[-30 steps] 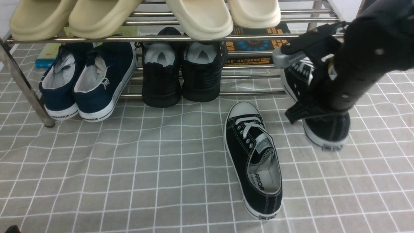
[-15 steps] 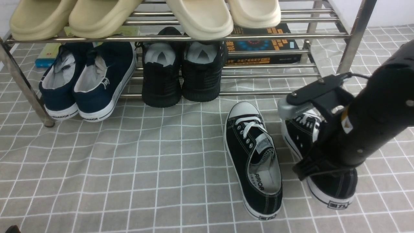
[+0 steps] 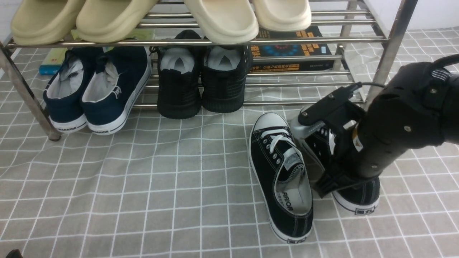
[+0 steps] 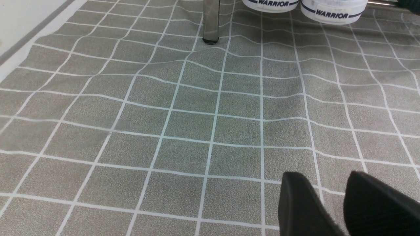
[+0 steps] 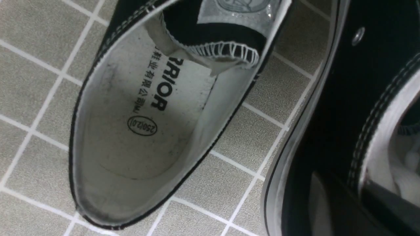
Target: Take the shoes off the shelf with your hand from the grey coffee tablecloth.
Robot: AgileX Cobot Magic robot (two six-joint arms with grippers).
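- Shiny steel-tube two-tier shoe rack (image 3: 251,42): neither black canvas sneaker is on it now.
- First black canvas low-top sneaker, with white laces and toe cap (image 3: 281,179): flat on the grey-brown white-grid tablecloth (image 3: 143,179) in front of the rack, toe towards it. Looks done.
- Second black canvas sneaker (image 3: 358,199): just beside the first, on its right, mostly hidden by the bulky black right arm. Heel end is low at the cloth. Can't tell if the sole is fully down.
- Right gripper (image 3: 339,177): fingers together, clamped on the second sneaker's side wall at the opening. The right wrist view shows the grip.
- Left gripper (image 4: 329,209): fingers apart with nothing between them, over bare cloth, the rack's left front leg (image 4: 210,23) well ahead of it. Not involved.
- Navy white-soled pair (image 3: 96,89) and all-black knit pair (image 3: 200,86) on the lower tier, beige foam slides (image 3: 143,18) on top: untouched and not part of the job.
- Progress: near the end, I'd say. Left to do: seat the second sneaker, let go, pull the arm clear.
- Risk: the two sneakers sit close, so the release or the retreat could nudge the first one.
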